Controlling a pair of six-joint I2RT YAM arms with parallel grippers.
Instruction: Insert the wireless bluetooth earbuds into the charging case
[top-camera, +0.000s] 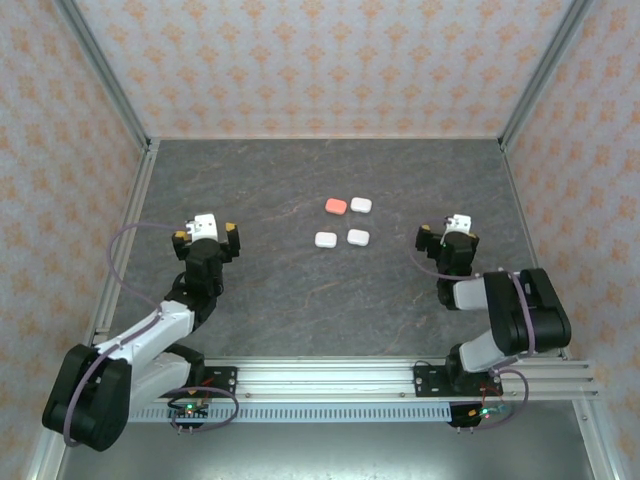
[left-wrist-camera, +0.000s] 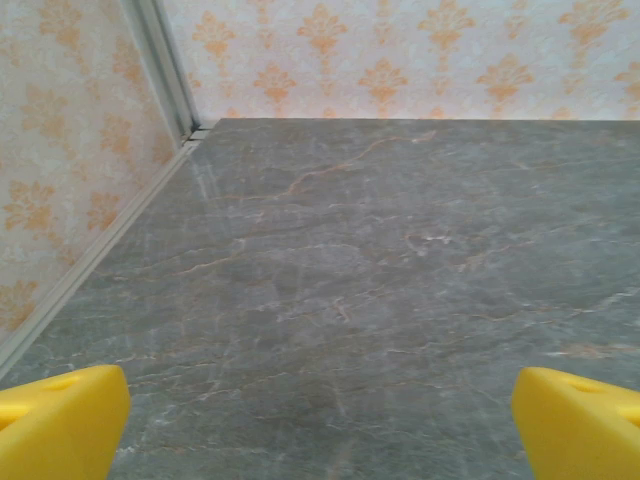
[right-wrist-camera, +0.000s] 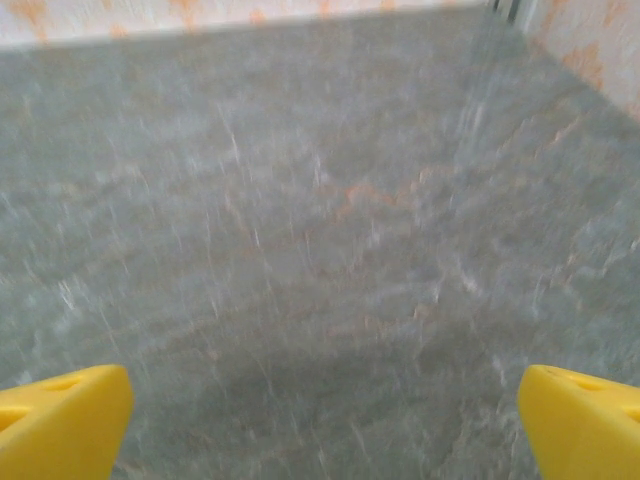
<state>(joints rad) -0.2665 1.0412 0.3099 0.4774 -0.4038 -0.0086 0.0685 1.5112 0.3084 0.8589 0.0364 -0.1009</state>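
The left arm (top-camera: 160, 330) reaches from the near edge of the table (top-camera: 250, 180) over its left half. The left jaws stand released, wide apart and empty, above bare surface well apart from the cases.

Around the middle of the table, a little right of centre, four small charging cases lie close together in two rows. A coral case (top-camera: 336, 205) and a white case (top-camera: 361, 204) just beside it form the far row. A second white case (top-camera: 326, 240) and a third white case (top-camera: 358, 238) form the near row. All four look shut, so I cannot tell whether the earbuds sit inside them.

The right arm (top-camera: 505, 320) stands toward the right edge, and the right jaws are likewise released and hold nothing.

With lids down and both jaws empty, the work looks either finished or waiting on a lid. If a case must be opened, one pair of jaws should pin its body while the other lifts the lid. They should come in low and slowly, since the neighbouring cases lie close enough to be knocked.
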